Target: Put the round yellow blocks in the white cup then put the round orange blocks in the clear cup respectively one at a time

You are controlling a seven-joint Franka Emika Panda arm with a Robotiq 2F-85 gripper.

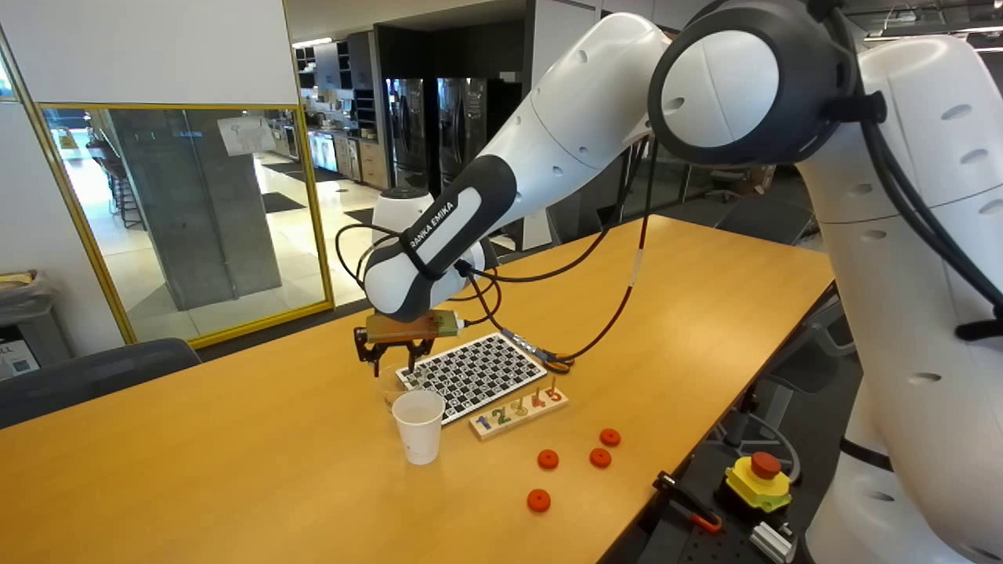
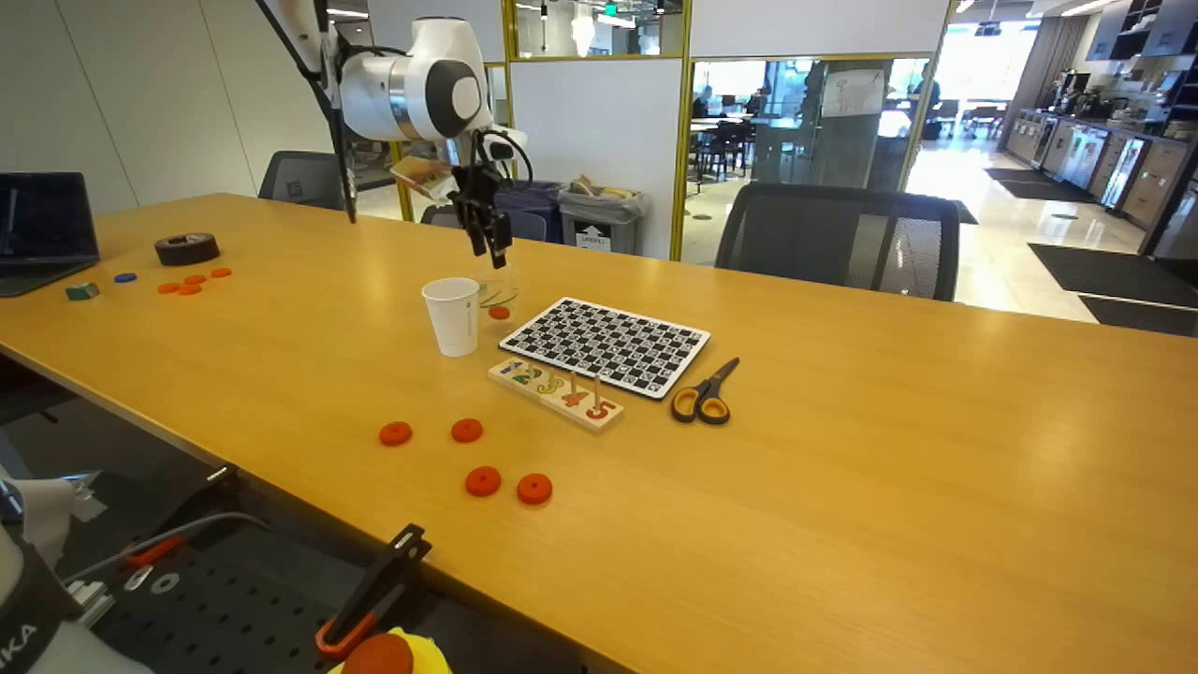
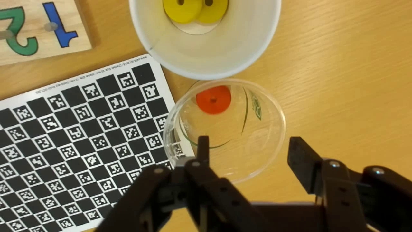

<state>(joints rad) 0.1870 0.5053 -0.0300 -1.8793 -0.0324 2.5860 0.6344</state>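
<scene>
My gripper (image 3: 249, 145) is open above the clear cup (image 3: 280, 129), its fingers spread apart and nothing between them. At the bottom of that cup lies a round orange block (image 3: 213, 106). Right beside it stands the upright white cup (image 3: 209, 51), with yellow blocks (image 3: 182, 13) on its floor. In both exterior views the gripper (image 1: 393, 370) hangs over the clear cup (image 2: 506, 285), behind the white cup (image 1: 419, 431). Several round orange blocks (image 1: 548, 459) rest on the table nearer the robot base. More flat orange discs (image 2: 190, 289) lie far off in an exterior view.
Touching or close to the clear cup is the checkered board (image 2: 608, 342). A numbered peg board (image 1: 517, 411) lies beside it, with scissors (image 2: 707, 398) past its end. A tape roll (image 2: 186, 248), a blue disc (image 2: 124, 277), a green block (image 2: 82, 291) and a laptop (image 2: 42, 229) are farther away.
</scene>
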